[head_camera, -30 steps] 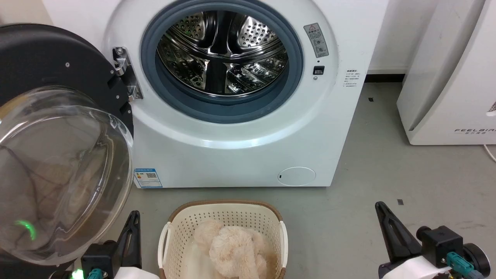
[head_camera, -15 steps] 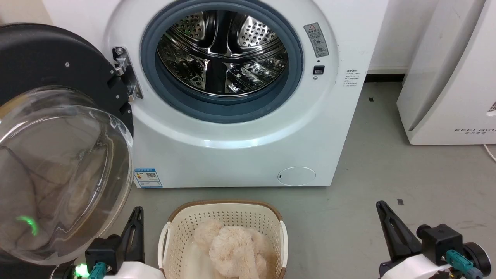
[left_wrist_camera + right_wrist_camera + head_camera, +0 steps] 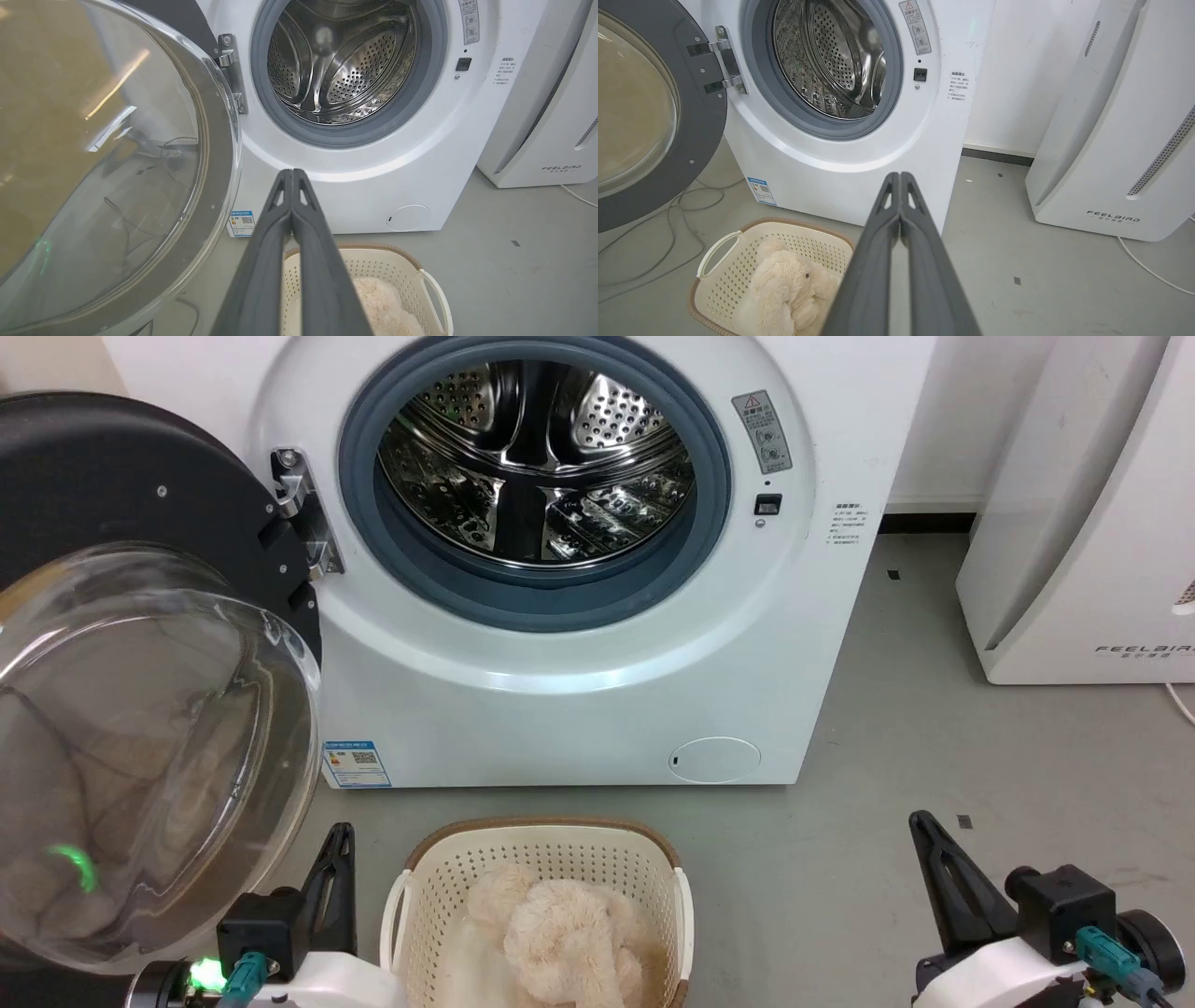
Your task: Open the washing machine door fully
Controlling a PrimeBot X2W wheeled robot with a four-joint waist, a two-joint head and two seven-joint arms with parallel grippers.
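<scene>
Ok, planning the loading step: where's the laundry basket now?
Head view, bottom centre: the laundry basket sits on the floor just in front of the washing machine.

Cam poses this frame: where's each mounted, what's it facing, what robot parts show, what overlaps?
Head view: on the head, looking forward and down at the washing machine and laundry basket; left gripper lower left, right gripper lower right.
Left wrist view: on the left wrist, facing the steel drum along shut jaws; open washing machine door at left.
Right wrist view: on the right wrist, facing the washing machine obliquely along shut jaws; FEELBIRD appliance at right.
Shared: all three show steel drum, washing machine door, laundry basket.
</scene>
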